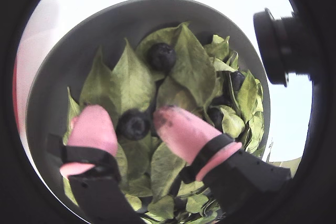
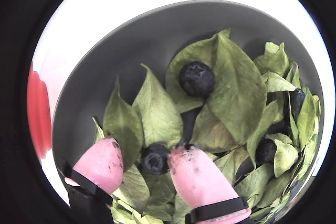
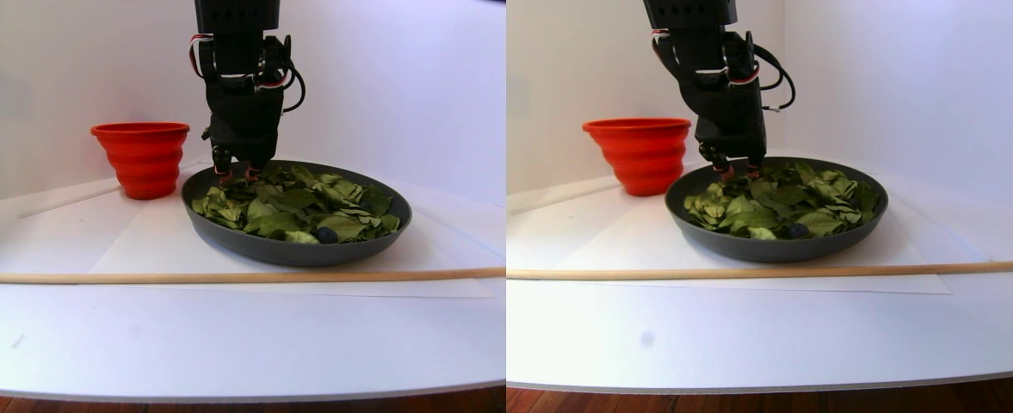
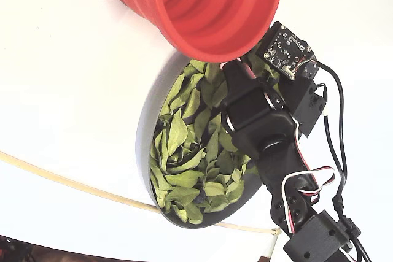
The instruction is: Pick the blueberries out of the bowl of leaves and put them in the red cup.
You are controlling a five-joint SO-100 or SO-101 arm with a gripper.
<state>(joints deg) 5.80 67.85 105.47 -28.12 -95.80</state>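
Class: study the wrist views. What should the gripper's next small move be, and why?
Probably close the fingers. In both wrist views a blueberry sits between the pink tips of the gripper, atop the leaves in the bowl, with small gaps on each side. Closing gently should grip it; only then lift toward the red cup.

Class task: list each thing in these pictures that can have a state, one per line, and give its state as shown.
hand: open, down in the bowl, fingertips either side of one berry.
blueberry between the fingertips: lying on the leaves, not lifted.
blueberry on the big leaf: exposed, untouched.
leaves: loosely heaped in the bowl.
bowl: upright, holding leaves and berries.
red cup: upright, some berries already inside.
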